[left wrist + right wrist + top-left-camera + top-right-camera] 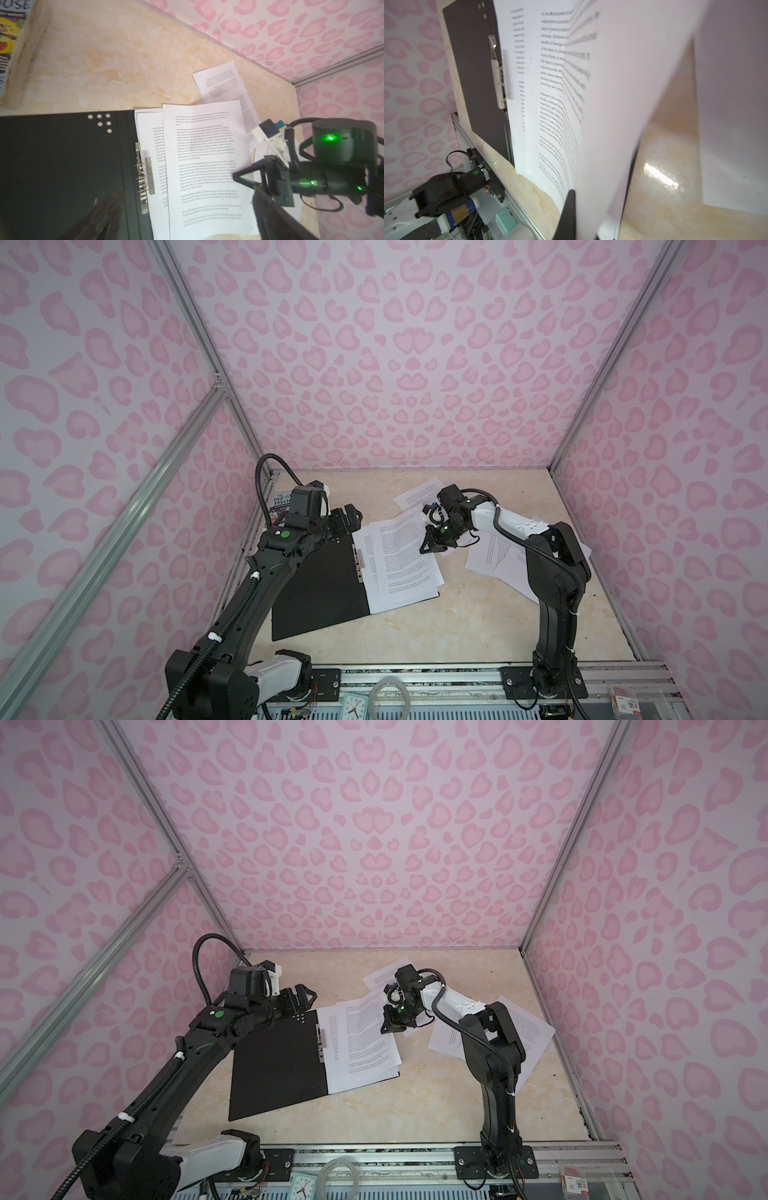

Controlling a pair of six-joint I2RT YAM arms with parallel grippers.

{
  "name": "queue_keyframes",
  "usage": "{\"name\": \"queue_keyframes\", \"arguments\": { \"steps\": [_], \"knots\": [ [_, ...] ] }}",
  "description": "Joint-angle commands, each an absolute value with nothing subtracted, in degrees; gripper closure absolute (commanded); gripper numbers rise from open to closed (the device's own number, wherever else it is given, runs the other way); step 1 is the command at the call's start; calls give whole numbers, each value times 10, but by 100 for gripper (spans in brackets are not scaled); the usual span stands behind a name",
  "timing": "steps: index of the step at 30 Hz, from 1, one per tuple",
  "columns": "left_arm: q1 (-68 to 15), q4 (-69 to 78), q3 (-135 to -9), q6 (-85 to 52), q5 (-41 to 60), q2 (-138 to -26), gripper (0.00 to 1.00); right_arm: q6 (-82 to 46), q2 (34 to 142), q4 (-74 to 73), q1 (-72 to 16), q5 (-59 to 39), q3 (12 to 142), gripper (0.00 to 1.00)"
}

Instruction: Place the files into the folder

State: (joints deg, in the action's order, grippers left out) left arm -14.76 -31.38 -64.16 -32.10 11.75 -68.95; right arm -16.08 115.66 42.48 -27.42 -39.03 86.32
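Both top views: files [403,560] on beige marbled table [457,626], pink-patterned walls [415,364].

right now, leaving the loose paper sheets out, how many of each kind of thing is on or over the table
folder: 1
book: 1
robot hands: 2 (left hand open, right hand shut on a sheet)
total: 4
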Motion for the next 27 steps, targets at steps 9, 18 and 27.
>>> {"name": "queue_keyframes", "arguments": {
  "steps": [9, 18, 27],
  "knots": [
    [-179, -317, -649, -350, 129, -690, 2, -141, 1218, 465, -302, -376, 939, 100],
    [-178, -320, -635, -345, 123, -687, 2, -143, 1223, 466, -314, -380, 940, 100],
    [-179, -320, -641, -344, 120, -699, 2, -142, 1224, 466, -316, -384, 934, 100]
  ]
}}
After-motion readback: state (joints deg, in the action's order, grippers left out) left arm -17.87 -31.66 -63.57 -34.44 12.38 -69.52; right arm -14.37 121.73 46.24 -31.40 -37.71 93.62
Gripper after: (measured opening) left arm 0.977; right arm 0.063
